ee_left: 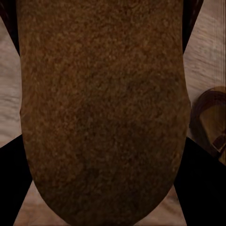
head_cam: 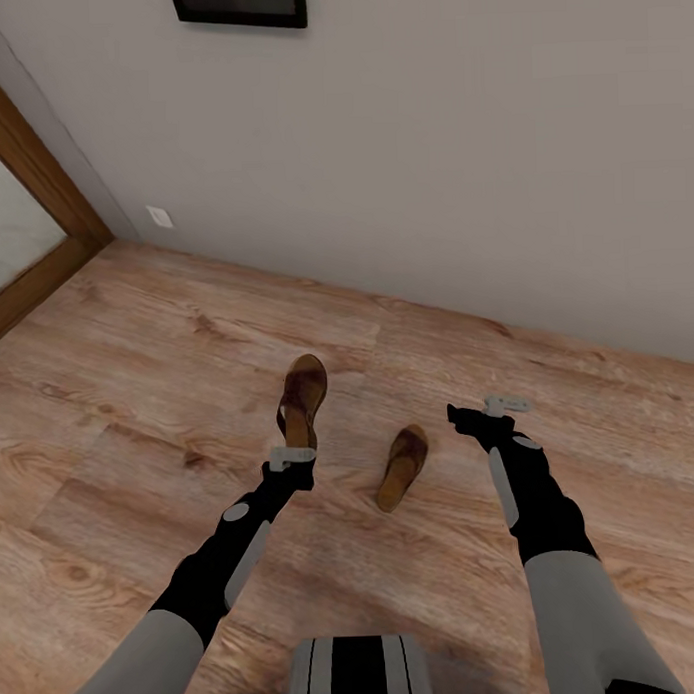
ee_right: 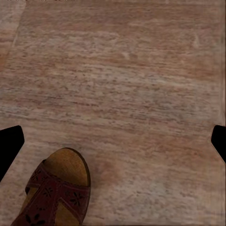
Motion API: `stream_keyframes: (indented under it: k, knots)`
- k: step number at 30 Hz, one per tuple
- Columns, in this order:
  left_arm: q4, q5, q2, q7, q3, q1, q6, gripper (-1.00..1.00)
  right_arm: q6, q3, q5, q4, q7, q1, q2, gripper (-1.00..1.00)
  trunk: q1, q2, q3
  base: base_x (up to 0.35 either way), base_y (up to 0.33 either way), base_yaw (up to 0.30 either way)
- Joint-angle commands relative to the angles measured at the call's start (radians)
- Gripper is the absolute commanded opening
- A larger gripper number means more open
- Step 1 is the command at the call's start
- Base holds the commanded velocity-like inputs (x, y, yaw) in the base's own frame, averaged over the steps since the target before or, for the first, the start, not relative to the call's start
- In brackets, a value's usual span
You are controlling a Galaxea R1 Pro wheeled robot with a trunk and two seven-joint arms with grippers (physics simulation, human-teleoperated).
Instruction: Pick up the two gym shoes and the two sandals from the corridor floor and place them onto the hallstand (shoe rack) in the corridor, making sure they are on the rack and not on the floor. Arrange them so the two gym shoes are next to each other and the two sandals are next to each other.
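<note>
My left gripper (head_cam: 294,457) is shut on the heel end of one dark brown sandal (head_cam: 303,397), which it holds up off the corridor floor (head_cam: 139,394). In the left wrist view that sandal's brown sole (ee_left: 103,108) lies between the black fingers (ee_left: 12,183). The other sandal (head_cam: 403,467) lies on the floor between my two arms, and its edge also appears beside the held one (ee_left: 212,125). My right gripper (head_cam: 467,415) hovers open to the right of it. From the right wrist the floor sandal (ee_right: 59,195) sits just off one fingertip (ee_right: 9,143). The gym shoes and the hallstand are out of view.
A plain grey wall (head_cam: 431,164) closes the floor a short way ahead, with a white socket (head_cam: 159,216) low on it and a dark frame (head_cam: 240,8) high up. A wooden door frame (head_cam: 42,198) stands at the left. My base (head_cam: 360,672) is at the bottom.
</note>
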Motion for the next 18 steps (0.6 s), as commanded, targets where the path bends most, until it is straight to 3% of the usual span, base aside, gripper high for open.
stream_keyframes:
  k: [1, 11, 18]
  knots:
    - [-0.001, 0.010, 0.000, -0.003, 0.000, 0.000, 0.005, -1.00, 0.005, -0.002, 0.004, -0.001, 0.000, 0.000, 0.001, 1.00, 0.000, 0.000, -0.001, 0.007, 0.008, -0.252]
    - [-0.002, 0.010, 0.000, -0.003, 0.000, 0.000, 0.005, -1.00, 0.005, -0.002, 0.004, -0.001, 0.000, 0.000, 0.001, 1.00, 0.000, 0.000, 0.004, 0.087, 0.224, -0.251]
    - [-0.002, 0.010, 0.000, -0.003, 0.000, 0.000, 0.006, -1.00, 0.005, -0.003, 0.004, -0.001, 0.000, 0.000, 0.001, 1.00, 0.000, 0.000, 0.005, 0.108, 0.303, -0.049]
